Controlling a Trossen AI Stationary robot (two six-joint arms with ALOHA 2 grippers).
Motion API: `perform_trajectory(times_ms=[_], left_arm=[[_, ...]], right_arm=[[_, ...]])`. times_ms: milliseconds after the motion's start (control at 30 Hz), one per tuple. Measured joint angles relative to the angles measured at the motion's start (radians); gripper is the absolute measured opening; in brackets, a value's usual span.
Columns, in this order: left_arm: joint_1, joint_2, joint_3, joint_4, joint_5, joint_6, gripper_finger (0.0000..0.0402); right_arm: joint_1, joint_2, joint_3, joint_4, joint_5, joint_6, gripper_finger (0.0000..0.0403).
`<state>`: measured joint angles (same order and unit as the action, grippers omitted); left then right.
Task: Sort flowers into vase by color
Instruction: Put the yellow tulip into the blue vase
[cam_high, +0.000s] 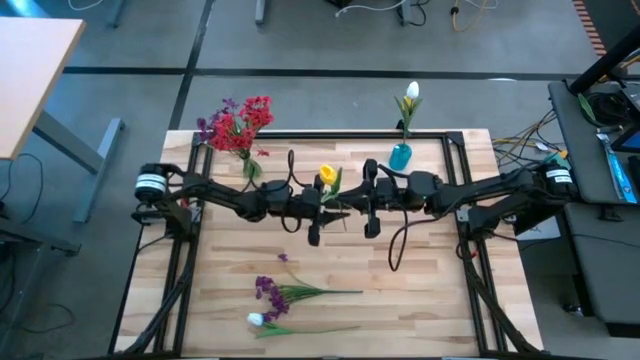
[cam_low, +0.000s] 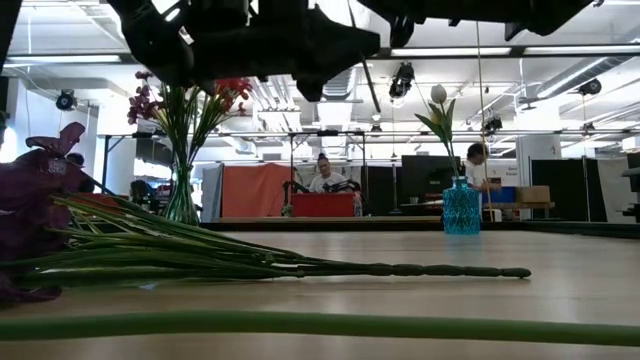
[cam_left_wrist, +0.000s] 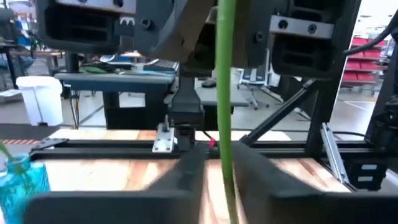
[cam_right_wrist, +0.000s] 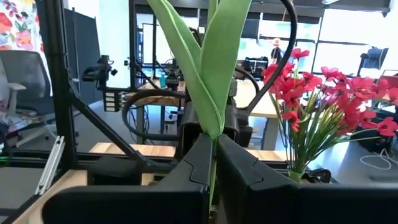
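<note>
Two dark arms meet over the middle of the pale wooden table (cam_high: 420, 290). The left gripper (cam_high: 318, 222) is closing and the right gripper (cam_high: 366, 212) is clamped on the thin green stem of a yellow tulip-like flower (cam_high: 327, 176). The left wrist view shows the stem upright between its fingers (cam_left_wrist: 186, 171); the right wrist view shows long leaves.

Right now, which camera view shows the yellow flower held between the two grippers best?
The high view: the yellow flower shows head and all, between left gripper and right gripper. Each wrist view shows only stem or leaves in its fingers. The low view hides it.
</note>
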<state>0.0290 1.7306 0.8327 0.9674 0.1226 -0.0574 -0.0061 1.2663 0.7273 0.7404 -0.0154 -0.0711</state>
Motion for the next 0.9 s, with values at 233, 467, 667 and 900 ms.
perform_trajectory(times_ms=[233,467,667,900], left_arm=[[0.016,-0.044,-0.051,-0.012,-0.009,-0.026,0.0002],[0.021,-0.108,-0.082,-0.106,-0.064,-0.020,0.0001],[0.021,-0.116,-0.078,-0.185,-0.099,-0.001,0.0000],[0.021,-0.115,-0.077,-0.193,-0.099,0.000,0.0000]], right_arm=[[-0.001,-0.003,0.000,-0.014,0.001,0.065,0.0056],[-0.001,-0.010,0.051,-0.203,0.042,0.170,0.0164],[-0.001,0.033,0.151,-0.312,0.043,0.166,0.0223],[-0.006,0.091,0.303,-0.515,0.072,0.123,0.0220]])
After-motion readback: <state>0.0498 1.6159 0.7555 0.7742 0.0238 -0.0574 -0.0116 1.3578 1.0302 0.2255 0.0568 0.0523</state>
